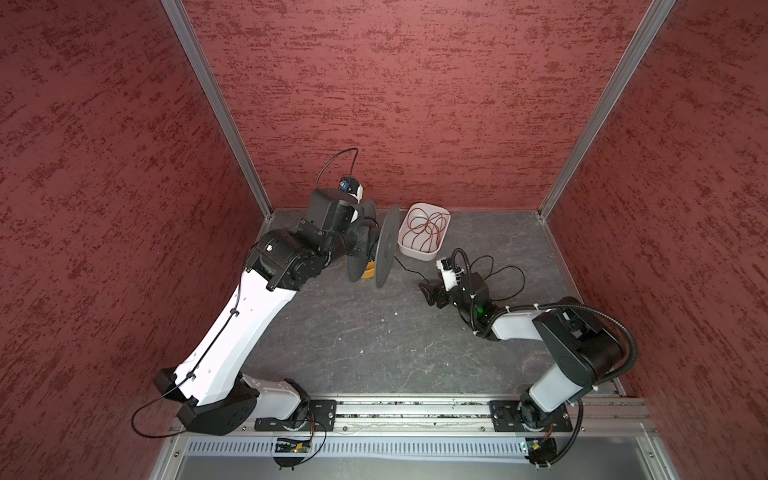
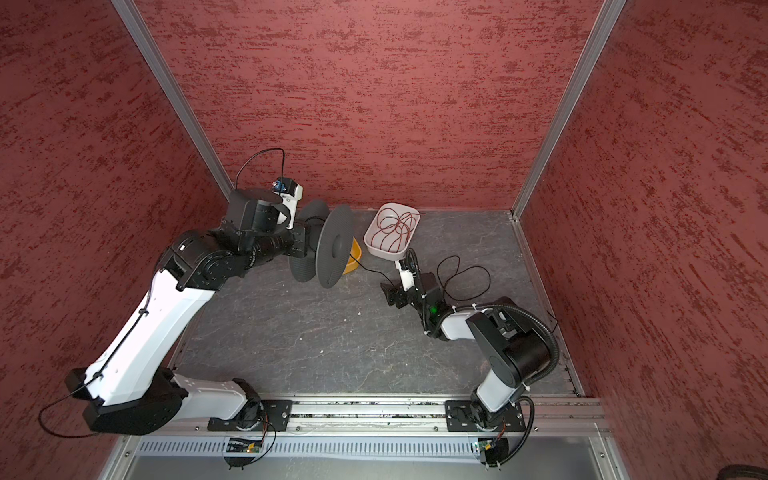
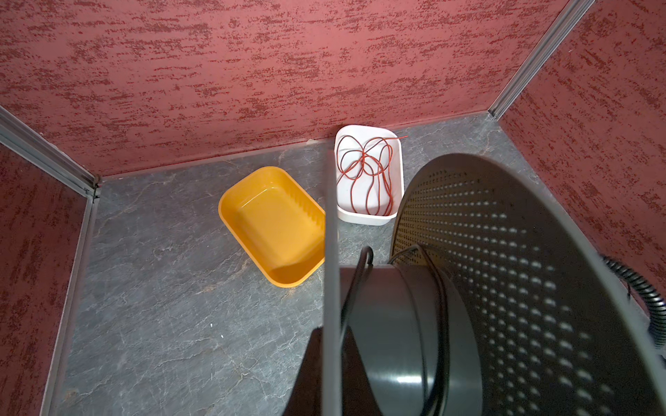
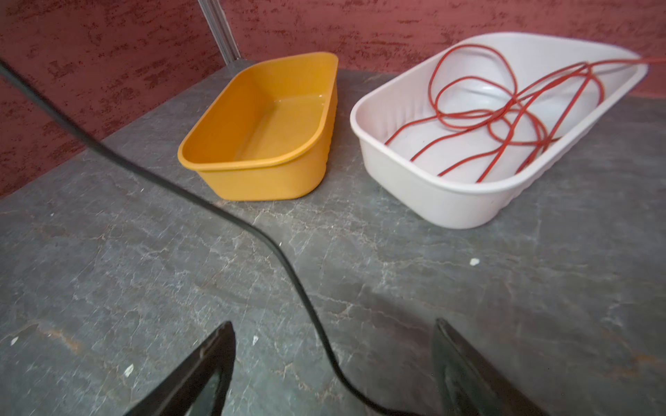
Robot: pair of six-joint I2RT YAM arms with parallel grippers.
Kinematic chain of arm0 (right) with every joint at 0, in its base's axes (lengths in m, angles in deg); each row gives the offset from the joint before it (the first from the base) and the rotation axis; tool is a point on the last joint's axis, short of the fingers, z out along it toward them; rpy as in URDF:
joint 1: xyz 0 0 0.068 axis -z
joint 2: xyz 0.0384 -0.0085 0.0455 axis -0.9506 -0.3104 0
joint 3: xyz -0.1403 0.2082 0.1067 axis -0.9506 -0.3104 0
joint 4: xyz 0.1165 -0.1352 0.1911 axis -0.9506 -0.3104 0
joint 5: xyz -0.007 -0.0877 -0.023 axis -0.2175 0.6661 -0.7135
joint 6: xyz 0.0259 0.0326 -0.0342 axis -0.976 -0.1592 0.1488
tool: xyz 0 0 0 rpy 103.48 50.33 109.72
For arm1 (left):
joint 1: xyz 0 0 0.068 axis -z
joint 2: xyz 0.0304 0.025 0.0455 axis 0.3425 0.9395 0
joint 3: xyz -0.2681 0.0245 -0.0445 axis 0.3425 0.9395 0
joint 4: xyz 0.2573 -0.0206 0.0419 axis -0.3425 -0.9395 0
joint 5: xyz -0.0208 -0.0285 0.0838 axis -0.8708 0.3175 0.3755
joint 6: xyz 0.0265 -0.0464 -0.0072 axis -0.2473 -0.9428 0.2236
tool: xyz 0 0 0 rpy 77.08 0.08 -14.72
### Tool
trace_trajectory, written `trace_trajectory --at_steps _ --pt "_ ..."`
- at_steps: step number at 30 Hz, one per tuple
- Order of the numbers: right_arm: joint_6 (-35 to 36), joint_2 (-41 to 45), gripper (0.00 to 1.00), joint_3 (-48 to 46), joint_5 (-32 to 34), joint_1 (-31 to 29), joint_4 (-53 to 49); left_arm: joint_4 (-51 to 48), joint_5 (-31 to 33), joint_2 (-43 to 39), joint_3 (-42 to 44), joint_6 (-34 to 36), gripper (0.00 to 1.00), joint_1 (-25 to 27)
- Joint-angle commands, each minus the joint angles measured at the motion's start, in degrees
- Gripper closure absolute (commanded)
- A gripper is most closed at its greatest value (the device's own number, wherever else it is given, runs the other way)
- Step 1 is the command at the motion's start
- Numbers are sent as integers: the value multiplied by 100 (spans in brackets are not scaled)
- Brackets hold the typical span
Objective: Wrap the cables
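Observation:
A dark grey spool [image 1: 386, 245] [image 2: 334, 249] is held in the air well above the table. My left gripper [image 1: 365, 237] [image 3: 331, 335] is shut on the rim of one of its flanges. The thin black cable [image 1: 409, 270] [image 2: 374, 271] has a few turns round the spool's hub [image 3: 407, 324]. From there it runs down and passes between the fingers of my open right gripper [image 1: 428, 293] [image 4: 333, 324]. Neither finger touches the cable [image 4: 281, 259]. Its slack lies in loose loops [image 1: 503, 278] behind the right wrist.
An empty yellow tray [image 3: 230, 216] [image 4: 259, 180] sits below the spool. Beside it, against the back wall, a white tray [image 1: 415, 251] [image 4: 432, 201] holds a tangle of red wire [image 4: 504, 115]. Red walls close in three sides.

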Motion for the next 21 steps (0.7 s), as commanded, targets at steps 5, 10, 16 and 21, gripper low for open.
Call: trace_trajectory --at_steps 5,10,16,21 --pt "607 -229 18 872 -297 -24 -799 286 -123 -82 -193 -61 100 -70" --pt "646 -548 24 1030 -489 -26 -808 254 -120 -27 -297 -43 100 -105" --pt "643 -689 28 973 -618 -32 -840 243 -198 5 -308 -53 100 -133" --pt "501 -286 23 806 112 -73 -1057 268 -193 4 -245 -60 100 -138"
